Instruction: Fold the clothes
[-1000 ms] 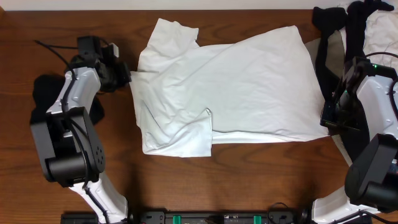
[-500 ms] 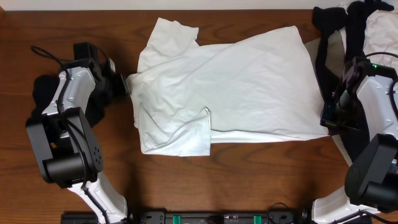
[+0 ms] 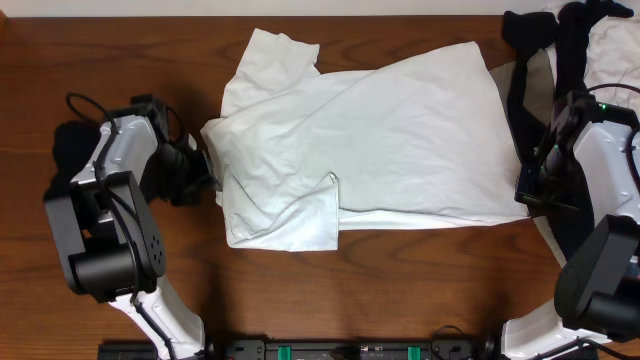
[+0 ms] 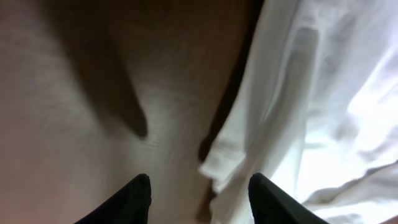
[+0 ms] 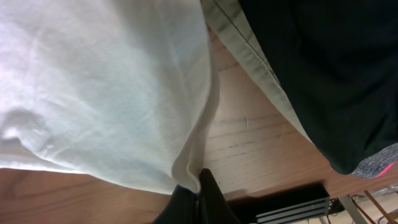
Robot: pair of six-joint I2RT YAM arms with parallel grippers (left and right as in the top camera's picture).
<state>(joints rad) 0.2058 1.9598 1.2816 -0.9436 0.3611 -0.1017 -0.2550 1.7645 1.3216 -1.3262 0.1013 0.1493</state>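
Firstly, left gripper [image 4: 202, 193] fingers stood released and apart, sleeve hem of white T-shirt [image 3: 400, 130] just ahead between them, contact not discernible. Opposite end: right gripper [image 5: 198, 198] clenched on T-shirt hem. T-shirt lay spread mid-tabletop [image 3: 400, 290], collar end to the left. Bare wood open along front edge and left edge. Right rear corner held black and beige clothes [image 3: 545, 50], just beside T-shirt.
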